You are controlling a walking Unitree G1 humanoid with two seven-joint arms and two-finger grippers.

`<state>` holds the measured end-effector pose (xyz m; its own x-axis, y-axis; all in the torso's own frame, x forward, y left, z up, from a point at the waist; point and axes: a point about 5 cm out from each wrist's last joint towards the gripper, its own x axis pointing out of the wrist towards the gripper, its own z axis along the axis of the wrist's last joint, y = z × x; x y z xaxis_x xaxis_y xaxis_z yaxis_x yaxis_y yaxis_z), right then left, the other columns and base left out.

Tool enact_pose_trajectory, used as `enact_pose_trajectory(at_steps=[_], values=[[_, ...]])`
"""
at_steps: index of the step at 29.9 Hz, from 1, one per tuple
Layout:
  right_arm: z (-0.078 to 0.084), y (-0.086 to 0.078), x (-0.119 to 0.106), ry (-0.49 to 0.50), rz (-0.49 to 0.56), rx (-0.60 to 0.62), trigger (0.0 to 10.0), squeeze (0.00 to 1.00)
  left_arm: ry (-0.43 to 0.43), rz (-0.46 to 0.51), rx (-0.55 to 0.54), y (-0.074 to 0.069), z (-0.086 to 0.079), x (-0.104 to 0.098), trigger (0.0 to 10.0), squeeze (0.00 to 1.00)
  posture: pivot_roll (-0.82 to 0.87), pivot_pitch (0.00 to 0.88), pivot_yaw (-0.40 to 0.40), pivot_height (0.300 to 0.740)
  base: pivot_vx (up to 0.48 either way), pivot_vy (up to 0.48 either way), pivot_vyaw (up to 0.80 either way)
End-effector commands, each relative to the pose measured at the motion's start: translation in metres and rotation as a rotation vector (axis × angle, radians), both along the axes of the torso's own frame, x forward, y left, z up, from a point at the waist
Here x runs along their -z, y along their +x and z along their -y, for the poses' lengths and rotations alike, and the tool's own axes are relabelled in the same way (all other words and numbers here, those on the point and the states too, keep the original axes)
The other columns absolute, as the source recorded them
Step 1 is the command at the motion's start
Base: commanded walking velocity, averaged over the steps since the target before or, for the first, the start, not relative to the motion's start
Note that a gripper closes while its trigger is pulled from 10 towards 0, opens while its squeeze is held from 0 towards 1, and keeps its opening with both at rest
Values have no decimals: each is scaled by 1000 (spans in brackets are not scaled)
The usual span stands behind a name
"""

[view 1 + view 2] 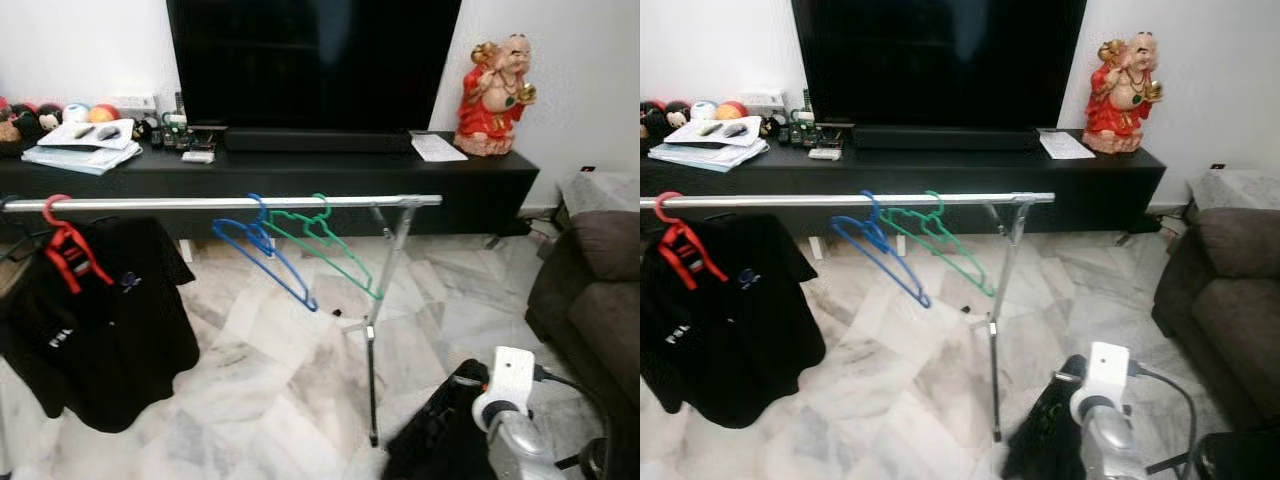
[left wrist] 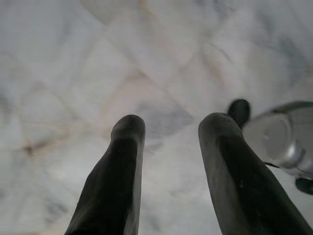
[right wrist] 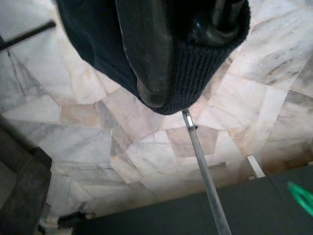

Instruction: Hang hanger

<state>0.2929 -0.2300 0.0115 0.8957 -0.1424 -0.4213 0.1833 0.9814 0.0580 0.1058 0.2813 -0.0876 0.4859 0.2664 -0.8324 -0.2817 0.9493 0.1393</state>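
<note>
A silver clothes rail point(image 1: 220, 203) runs across the room on a thin upright leg point(image 1: 372, 370). A red hanger point(image 1: 66, 246) carrying a black shirt point(image 1: 95, 330) hangs at its left end. An empty blue hanger point(image 1: 266, 256) and an empty green hanger point(image 1: 330, 245) hang near the middle. My right arm point(image 1: 508, 395) is low at the right, below the rail's end. My right gripper point(image 3: 183, 63) is shut on a black knit garment point(image 1: 440, 430); any hanger inside it is hidden. My left gripper point(image 2: 168, 125) is open above the marble floor, holding nothing.
A black TV console point(image 1: 300, 170) with a large TV point(image 1: 315, 60) stands behind the rail. On it are a red statue point(image 1: 495, 95), papers point(image 1: 85, 145) and small items. A dark sofa point(image 1: 595, 300) is at the right. Marble floor point(image 1: 270, 400) lies under the rail.
</note>
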Motion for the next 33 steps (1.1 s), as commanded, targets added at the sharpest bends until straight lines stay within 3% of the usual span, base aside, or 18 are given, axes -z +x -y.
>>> enact_pose_trajectory(at_steps=[1, 5, 8, 10, 11, 13, 14, 16, 19, 23, 26, 33], values=[[12, -9, 6, -4, -16, 45, 10000, 0, 3, 27, 0, 8, 3, -1, 10000, 0, 56, 0, -10, 740, 0, 0, 0], [15, -20, 17, 40, -50, 90, 10000, 0, 18, 91, -39, 21, 2, -6, 10000, 0, 58, 0, -14, 740, 0, 0, 0], [17, -31, 26, 75, -81, 137, 10000, 0, 70, 196, -14, 46, -8, -22, 10000, 0, 60, 0, -15, 740, 0, 0, 0], [17, -31, 26, 75, -81, 137, 10000, 0, 70, 196, -14, 46, -8, -22, 10000, 0, 60, 0, -15, 740, 0, 0, 0], [18, -38, 32, 95, -102, 166, 10000, 0, 116, 329, 14, 72, -17, -41, 10000, 0, 59, 0, -17, 740, 0, 0, 0], [19, -45, 37, 124, -120, 197, 10000, 0, 157, 466, 46, 96, -21, -62, 10000, 0, 60, 0, -20, 740, 0, 0, 0], [20, -51, 42, 140, -139, 207, 10000, 0, 187, 608, 83, 119, -18, -84, 10000, 0, 64, 0, -23, 740, 0, 0, 0], [22, -58, 48, 169, -159, 234, 10000, 0, 206, 731, 129, 138, -9, -106, 10000, 0, 67, 0, -24, 740, 0, 0, 0], [23, -69, 55, 168, -193, 254, 10000, 0, 191, 883, 205, 159, 19, -138, 10000, 0, 68, 0, -24, 740, 0, 0, 0], [20, -79, 63, 179, -229, 280, 10000, 0, 121, 1006, 303, 163, 56, -166, 10000, 0, 71, 0, -21, 740, 0, 0, 0], [12, -79, 64, 209, -213, 278, 10000, 0, 90, 1039, 327, 158, 71, -173, 10000, 0, 56, 0, -17, 740, 0, 0, 0], [12, -104, 80, 212, -317, 325, 10000, 0, 69, 1000, 313, 151, 81, -173, 10000, 0, 72, 0, -27, 740, 0, 0, 0]])
